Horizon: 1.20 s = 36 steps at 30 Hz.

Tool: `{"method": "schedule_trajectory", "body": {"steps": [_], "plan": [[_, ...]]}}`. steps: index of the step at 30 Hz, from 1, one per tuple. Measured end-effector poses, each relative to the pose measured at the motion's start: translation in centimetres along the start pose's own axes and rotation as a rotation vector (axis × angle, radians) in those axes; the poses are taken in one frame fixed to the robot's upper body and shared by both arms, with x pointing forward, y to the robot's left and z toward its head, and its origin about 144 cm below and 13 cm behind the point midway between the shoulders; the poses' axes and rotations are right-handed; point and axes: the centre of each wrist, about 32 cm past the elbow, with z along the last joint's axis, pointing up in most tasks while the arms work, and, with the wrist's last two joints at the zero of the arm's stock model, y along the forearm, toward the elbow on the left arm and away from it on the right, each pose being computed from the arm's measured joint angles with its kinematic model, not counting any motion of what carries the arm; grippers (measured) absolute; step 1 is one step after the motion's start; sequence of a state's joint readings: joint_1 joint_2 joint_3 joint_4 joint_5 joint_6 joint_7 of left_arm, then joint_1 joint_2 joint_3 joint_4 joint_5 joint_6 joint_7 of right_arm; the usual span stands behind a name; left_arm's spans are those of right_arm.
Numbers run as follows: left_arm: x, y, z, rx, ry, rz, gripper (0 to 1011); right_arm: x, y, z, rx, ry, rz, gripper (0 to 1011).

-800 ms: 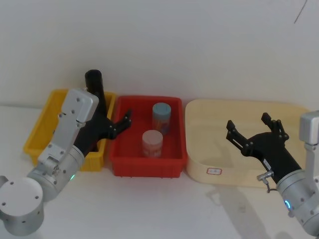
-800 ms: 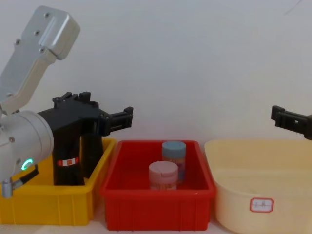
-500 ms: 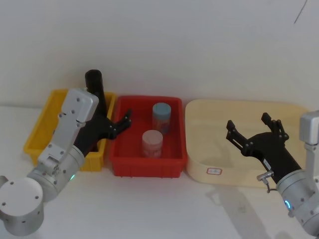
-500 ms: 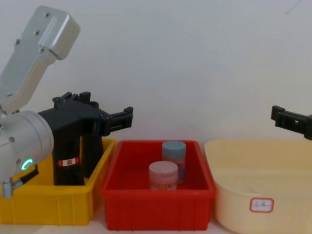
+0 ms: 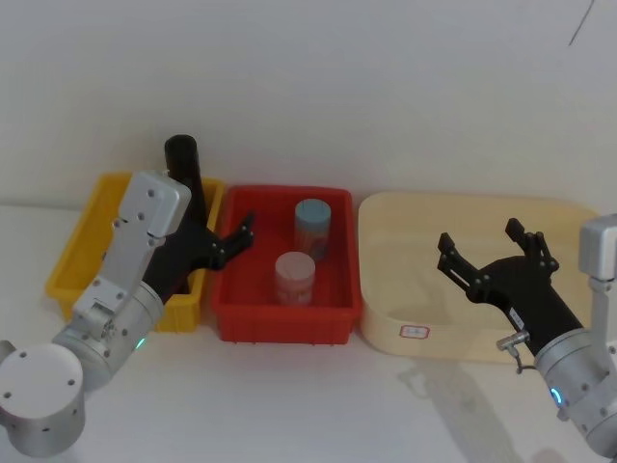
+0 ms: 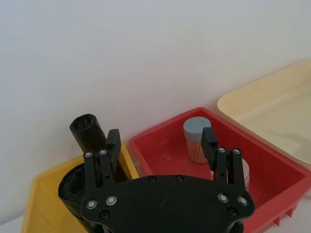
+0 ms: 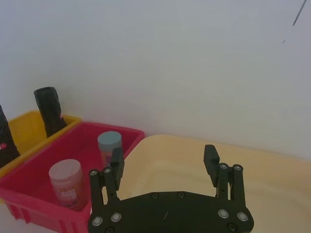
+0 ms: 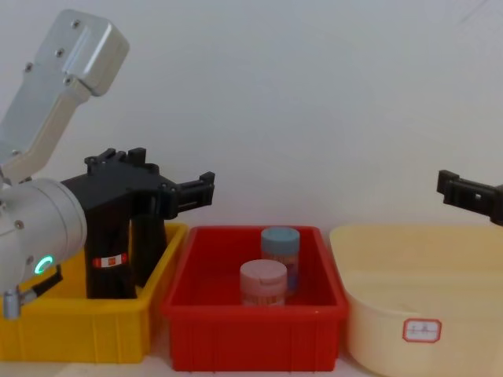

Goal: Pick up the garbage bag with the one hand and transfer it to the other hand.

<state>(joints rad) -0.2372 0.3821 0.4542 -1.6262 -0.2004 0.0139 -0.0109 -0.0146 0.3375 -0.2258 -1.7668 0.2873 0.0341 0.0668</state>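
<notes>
The garbage bag [image 8: 109, 265], a short thick black roll with a red-and-white label band, stands upright in the yellow bin [image 8: 75, 330]; it also appears in the left wrist view [image 6: 69, 190]. A taller plain black roll [image 5: 182, 162] leans beside it. My left gripper [image 6: 161, 141], on the green-lit arm, hangs open above the bin's right side, just over the garbage bag, with nothing between its fingers. My right gripper [image 5: 479, 236], on the blue-lit arm, is open and holds nothing above the beige tray [image 5: 540, 217].
A red bin [image 5: 231, 309] between the yellow bin and the tray holds a blue-lidded jar [image 5: 312, 226] and a pink-lidded jar [image 5: 294, 277]. A white wall stands close behind all three containers. White tabletop lies in front.
</notes>
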Motion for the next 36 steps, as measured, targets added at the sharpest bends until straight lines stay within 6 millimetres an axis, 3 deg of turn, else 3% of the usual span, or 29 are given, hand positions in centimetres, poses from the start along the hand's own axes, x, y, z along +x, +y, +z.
{"method": "schedule_trajectory", "body": {"steps": [23,32,36], "plan": [[0.1,-0.1,0.5,0.012,-0.002,-0.011,1000,0.3,0.6,0.3,-0.008,-0.004,0.028,1000],[1.6,0.8,3.5,0.047,0.002,-0.052,1000,0.7,2.4,1.3,-0.039,-0.001,0.120,1000],[3.1,2.2,4.8,0.062,0.011,-0.055,1000,0.7,3.6,2.1,-0.057,0.002,0.179,1000]]}}
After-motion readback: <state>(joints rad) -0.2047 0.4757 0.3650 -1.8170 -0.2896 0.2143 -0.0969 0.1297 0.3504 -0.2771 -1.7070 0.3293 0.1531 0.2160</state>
